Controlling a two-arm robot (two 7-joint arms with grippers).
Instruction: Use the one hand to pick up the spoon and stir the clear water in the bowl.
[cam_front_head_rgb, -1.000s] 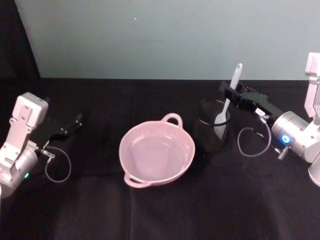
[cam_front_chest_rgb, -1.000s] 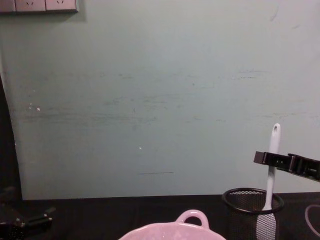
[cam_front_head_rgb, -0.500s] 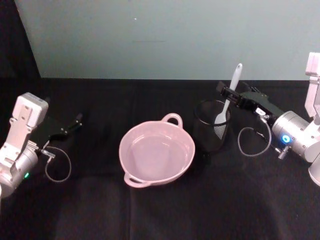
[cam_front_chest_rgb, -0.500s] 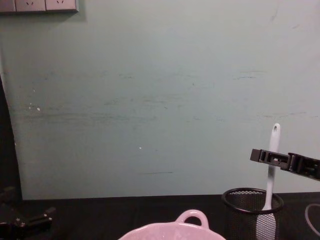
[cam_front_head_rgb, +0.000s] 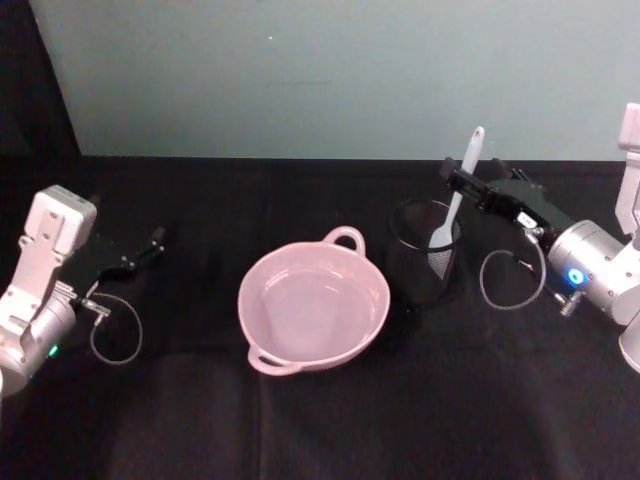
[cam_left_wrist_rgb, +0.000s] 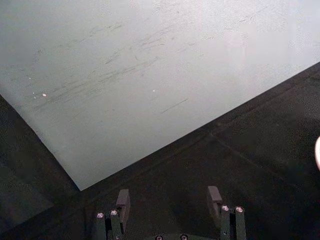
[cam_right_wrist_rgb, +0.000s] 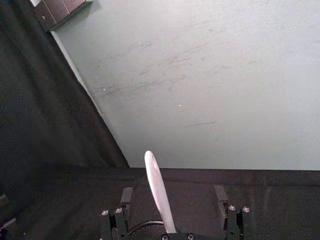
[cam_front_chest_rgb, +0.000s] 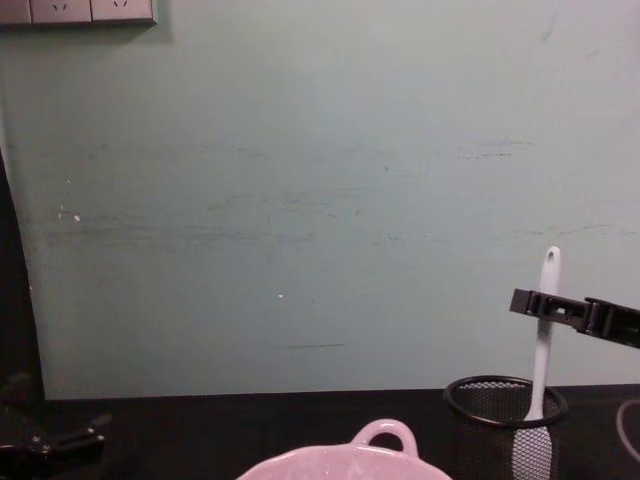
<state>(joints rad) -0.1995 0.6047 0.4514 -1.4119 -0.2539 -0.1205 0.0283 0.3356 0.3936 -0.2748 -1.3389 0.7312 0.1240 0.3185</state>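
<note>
Right end effector (cam_front_head_rgb: 462, 182) sits level with the upper handle of the white spoon (cam_front_head_rgb: 455, 200), its fingers spread wide with the handle between them and not gripped (the right wrist view shows clear gaps on both sides). That spoon stands blade-down in the black wire-mesh cup (cam_front_head_rgb: 420, 263), just beside the pale pink bowl (cam_front_head_rgb: 313, 305) of water on the black worktop (cam_front_head_rgb: 320, 420). The step in hand looks like backing off: next, drawing clear of the handle and leaving the spoon in the cup; the left end effector (cam_front_head_rgb: 150, 243) rests open, well apart.
</note>
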